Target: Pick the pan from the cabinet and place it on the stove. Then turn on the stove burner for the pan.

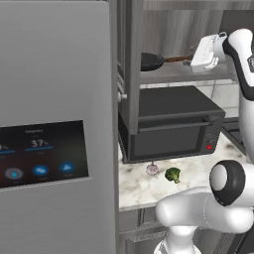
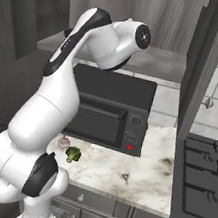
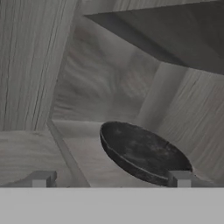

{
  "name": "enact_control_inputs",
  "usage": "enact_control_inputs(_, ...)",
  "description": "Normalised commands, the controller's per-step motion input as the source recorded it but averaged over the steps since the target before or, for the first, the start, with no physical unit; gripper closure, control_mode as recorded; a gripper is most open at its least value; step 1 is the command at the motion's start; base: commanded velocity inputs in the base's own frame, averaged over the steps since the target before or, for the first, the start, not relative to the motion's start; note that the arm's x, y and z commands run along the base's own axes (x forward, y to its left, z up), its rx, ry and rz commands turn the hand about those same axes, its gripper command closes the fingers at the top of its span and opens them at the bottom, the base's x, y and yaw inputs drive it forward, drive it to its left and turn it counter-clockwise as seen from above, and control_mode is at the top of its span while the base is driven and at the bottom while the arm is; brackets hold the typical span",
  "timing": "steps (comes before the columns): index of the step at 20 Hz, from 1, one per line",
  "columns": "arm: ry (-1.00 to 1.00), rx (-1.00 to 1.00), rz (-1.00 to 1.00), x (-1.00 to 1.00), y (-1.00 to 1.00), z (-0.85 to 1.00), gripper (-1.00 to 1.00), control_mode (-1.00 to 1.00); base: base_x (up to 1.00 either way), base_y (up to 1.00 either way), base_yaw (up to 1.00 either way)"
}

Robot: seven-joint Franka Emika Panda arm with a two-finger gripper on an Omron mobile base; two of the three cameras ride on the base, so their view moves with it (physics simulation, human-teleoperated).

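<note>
The pan is seen lying on the shelf inside the open cabinet, its reddish-brown handle pointed to the right toward the tool. In the hand view the pan is shown from close by, its dark speckled inside turned up and tilted across the frame, with the grey wood-grain walls of the cabinet around it. The tool is held wide, its two fingertips set far apart at the bottom of the hand view, one just over the near rim of the pan; nothing is gripped between them. In the left base view the white hand is seen level with the shelf, just beside the end of the handle. Below the shelf a black countertop oven stands on the marbled surface, and a head of garlic and a piece of broccoli lie near each other in front of it. The steel fridge is at the left, and the stove with its black grates is at the right of the surface.
</note>
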Motion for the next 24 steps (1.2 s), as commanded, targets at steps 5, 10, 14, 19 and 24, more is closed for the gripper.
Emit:
enact_control_inputs(5,-0.01,-0.07,0.00,0.38,-0.26,0.00,-1.00,-1.00,0.00,0.00,0.00)
enact_control_inputs(10,0.00,-0.07,0.00,0.35,-0.14,-0.06,-1.00,-1.00,0.00,0.00,0.00)
enact_control_inputs(14,0.00,-0.03,0.00,0.31,-0.08,-0.15,-1.00,-1.00,0.00,0.00,0.00)
enact_control_inputs(19,0.00,0.00,0.00,0.31,-0.09,-0.13,-1.00,-1.00,0.00,0.00,0.00)
enact_control_inputs(24,-0.04,0.00,0.00,0.29,-0.09,0.00,-1.00,-1.00,0.00,0.00,0.00)
